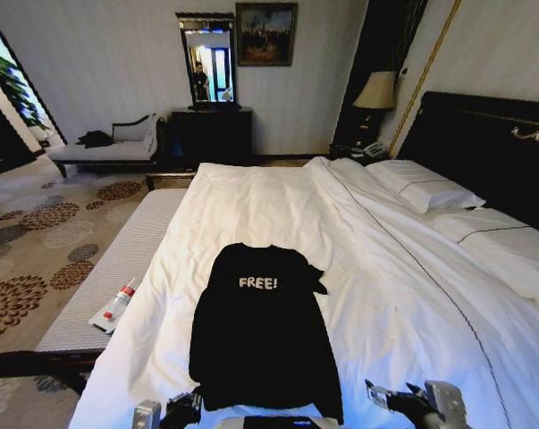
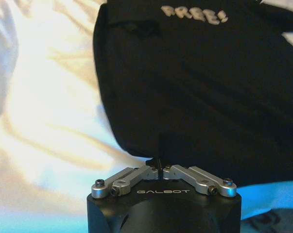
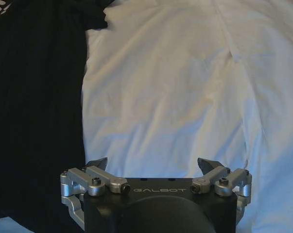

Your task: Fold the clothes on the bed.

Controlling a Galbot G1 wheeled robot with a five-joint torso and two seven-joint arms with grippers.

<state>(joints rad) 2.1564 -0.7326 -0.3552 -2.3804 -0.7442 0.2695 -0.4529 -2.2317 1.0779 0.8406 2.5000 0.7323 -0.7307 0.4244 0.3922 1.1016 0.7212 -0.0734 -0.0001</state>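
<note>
The clothes point(image 1: 260, 335) are a black T-shirt with white "FREE!" lettering, lying flat on the white duvet of the bed point(image 1: 278, 206), hem towards me. One sleeve sticks out on the right; the left side runs straight. My left gripper point(image 1: 181, 409) sits at the shirt's near left corner. In the left wrist view this gripper point(image 2: 158, 164) is shut, its tips meeting on the hem of the T-shirt point(image 2: 195, 87). My right gripper point(image 1: 396, 399) hovers just right of the hem. The right wrist view shows it point(image 3: 153, 165) open over bare duvet point(image 3: 175, 92), with the shirt point(image 3: 34, 97) off to one side.
White pillows point(image 1: 425, 183) and a dark headboard point(image 1: 484, 143) lie to the right. A padded bench point(image 1: 117, 268) along the bed's left side carries a small bottle point(image 1: 119, 302). A chaise point(image 1: 108, 147) and a dark dresser point(image 1: 211, 134) stand at the far wall.
</note>
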